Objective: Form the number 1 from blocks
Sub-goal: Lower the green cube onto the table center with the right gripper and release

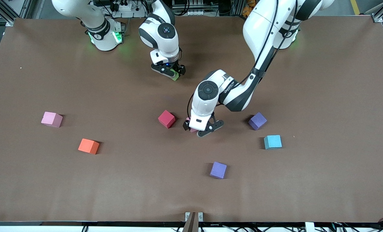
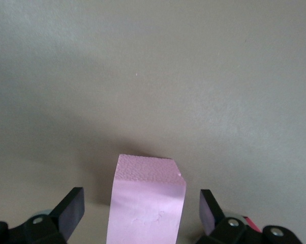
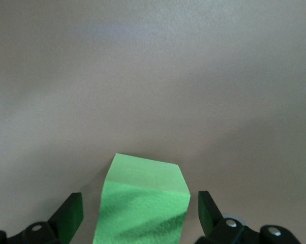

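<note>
My left gripper (image 1: 200,128) is low over the middle of the table, open, its fingers (image 2: 71,209) standing either side of a pink block (image 2: 145,203) with a gap on each side. In the front view only a sliver of that pink block (image 1: 193,130) shows, beside the red block (image 1: 166,119). My right gripper (image 1: 172,73) is down near the robots' side of the table, also open. A green block (image 3: 142,208) sits between its fingers (image 3: 208,206) without touching them, and in the front view just a corner of this green block (image 1: 175,77) peeks out.
Loose on the brown table (image 1: 323,80) lie another pink block (image 1: 52,119) and an orange block (image 1: 88,146) toward the right arm's end. A dark purple block (image 1: 257,121) and a cyan block (image 1: 272,142) lie toward the left arm's end. A lighter purple block (image 1: 218,170) is nearest the front camera.
</note>
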You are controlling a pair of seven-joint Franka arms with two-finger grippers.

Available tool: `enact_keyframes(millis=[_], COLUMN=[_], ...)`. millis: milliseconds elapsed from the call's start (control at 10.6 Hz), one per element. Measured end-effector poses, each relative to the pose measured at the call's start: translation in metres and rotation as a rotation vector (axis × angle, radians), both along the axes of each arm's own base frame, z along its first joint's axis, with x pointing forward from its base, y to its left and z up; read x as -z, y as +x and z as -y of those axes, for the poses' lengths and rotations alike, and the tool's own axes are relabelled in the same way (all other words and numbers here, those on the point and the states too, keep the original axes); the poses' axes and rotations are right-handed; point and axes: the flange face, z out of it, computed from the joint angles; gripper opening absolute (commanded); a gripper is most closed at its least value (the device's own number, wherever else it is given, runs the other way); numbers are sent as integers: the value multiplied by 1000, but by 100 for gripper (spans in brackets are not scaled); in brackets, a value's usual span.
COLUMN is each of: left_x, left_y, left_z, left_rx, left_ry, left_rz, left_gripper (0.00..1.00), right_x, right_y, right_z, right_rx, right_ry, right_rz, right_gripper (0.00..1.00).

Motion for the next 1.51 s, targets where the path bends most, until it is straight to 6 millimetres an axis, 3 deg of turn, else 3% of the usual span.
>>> enact_keyframes(millis=[94,189,378,755,850,944,1038,1416,1510], left_x=[3,7,14,25,29,31,31,30,29], left_y=[-3,-8,-15,-15,-16,-16,-16,-14,-13], left_z=[4,8,14,12,11,11,11,11,10], left_rx=[7,15,24,21,21,21,21,20,17], left_ry=[2,5,11,22,25,27,27,26,26], left_rz=[-2,-6,-13,-22,-25,-27,-27,-25,-23], left_gripper=[100,100,100,100,67,15,0,0,0], right_x=[1,3,7,6,5,3,1,-6,-2], right_y=[-1,-2,-12,-28,-34,-40,-45,-44,-44], right_z=[0,0,-6,-17,-22,-28,-34,-45,-46], right_rx=[0,1,-17,-132,-204,-279,-332,-377,-378], right_ry=[-2,-4,4,24,33,44,54,76,74], right_rz=[-2,-5,-4,0,0,1,3,15,14], right_gripper=[86,54,4,0,0,0,0,0,22])
